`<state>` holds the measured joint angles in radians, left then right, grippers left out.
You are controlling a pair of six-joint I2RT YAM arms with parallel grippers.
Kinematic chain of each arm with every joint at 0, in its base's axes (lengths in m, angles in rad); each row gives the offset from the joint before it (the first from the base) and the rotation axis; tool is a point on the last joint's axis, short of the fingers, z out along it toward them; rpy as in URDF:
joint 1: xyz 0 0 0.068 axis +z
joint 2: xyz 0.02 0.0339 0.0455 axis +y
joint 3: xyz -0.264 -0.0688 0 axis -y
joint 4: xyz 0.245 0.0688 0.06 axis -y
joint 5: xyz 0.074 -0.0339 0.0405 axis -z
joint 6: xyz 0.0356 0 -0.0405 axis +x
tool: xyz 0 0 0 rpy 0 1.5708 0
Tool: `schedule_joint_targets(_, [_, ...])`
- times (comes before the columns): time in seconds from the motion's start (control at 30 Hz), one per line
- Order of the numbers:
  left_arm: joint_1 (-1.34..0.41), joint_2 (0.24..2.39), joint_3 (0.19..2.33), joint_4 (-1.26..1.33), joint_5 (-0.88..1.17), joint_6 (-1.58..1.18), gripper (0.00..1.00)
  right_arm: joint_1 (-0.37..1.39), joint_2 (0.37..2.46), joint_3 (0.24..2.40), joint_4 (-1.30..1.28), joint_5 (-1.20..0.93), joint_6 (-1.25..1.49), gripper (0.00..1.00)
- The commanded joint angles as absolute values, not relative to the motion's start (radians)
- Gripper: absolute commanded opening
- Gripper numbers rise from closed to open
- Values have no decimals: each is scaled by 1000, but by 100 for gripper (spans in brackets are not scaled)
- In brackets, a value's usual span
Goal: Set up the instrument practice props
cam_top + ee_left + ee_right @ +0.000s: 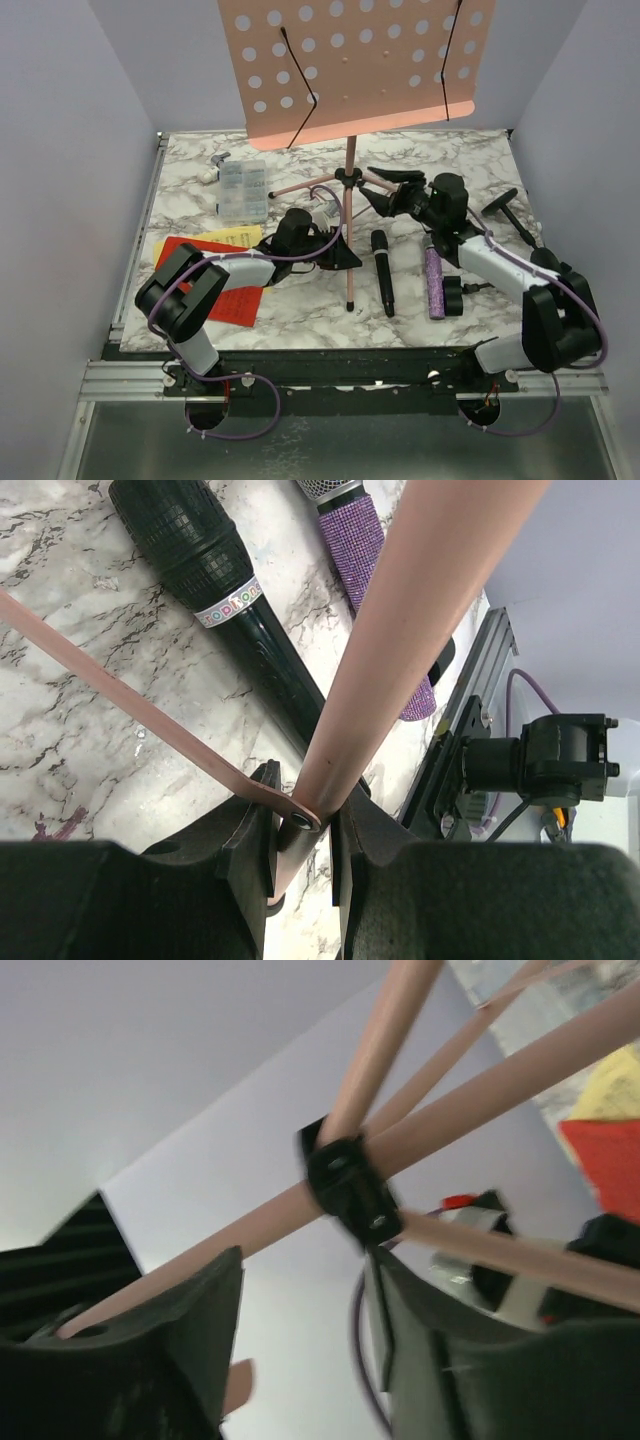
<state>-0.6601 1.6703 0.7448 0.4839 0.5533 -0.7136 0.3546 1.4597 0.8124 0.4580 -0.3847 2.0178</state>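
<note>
The right gripper [305, 1280] stood with its two dark fingers [140, 1360] apart at the bottom of the blurred view, nothing clamped between them. Just above the gap, pink tubes of the rack [480, 1098] met at a black hub [350, 1190]: one ran down-left behind the left finger, one rose to the top edge, and thinner struts fanned right. At the right edge lay a red sheet [605, 1160] with a yellow sheet [610, 1095] above it, and marble table [575, 995] showed in the top corner.
</note>
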Motion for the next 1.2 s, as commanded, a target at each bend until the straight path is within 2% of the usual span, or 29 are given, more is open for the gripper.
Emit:
schedule_joint_targets(0.0, [-654,1708,710,275,479,-729,0,360,1276,793,387,-257,2115,67])
schedule_joint_targets(0.1, [-654,1712,714,275,486,-731,0,360,1147,705,335,-98,1804,84])
schedule_joint_targets(0.17, [-655,1710,711,275,487,-732,0,360,1060,650,344,34,1435,87])
schedule_joint_targets(0.23, [-654,1705,712,275,485,-732,0,360,1000,558,496,65,941,89])
schedule_joint_targets(0.33, [-655,1707,716,275,494,-735,0,360,965,351,887,-180,133,86])
schedule_joint_targets(0.37, [-655,1708,717,275,495,-736,0,360,956,313,943,-242,-53,89])
schedule_joint_targets(0.43, [-655,1710,716,275,500,-736,0,360,980,282,993,-354,-411,92])
schedule_joint_targets(0.5, [-655,1712,715,275,500,-736,0,360,1024,326,879,-461,-670,89])
schedule_joint_targets(0.57, [-655,1712,716,275,503,-735,0,360,1070,380,834,-517,-811,86])
schedule_joint_targets(0.7, [-654,1693,715,275,491,-728,0,360,1170,418,1011,-658,-979,85])
schedule_joint_targets(0.83, [-655,1681,714,272,492,-723,0,361,1253,570,876,-789,-1117,75])
schedule_joint_targets(0.97, [-655,1678,716,272,496,-723,0,361,1319,651,846,-826,-1143,65])
schedule_joint_targets(1.17, [-655,1687,718,273,509,-729,0,360,1361,725,660,-841,-1205,60])
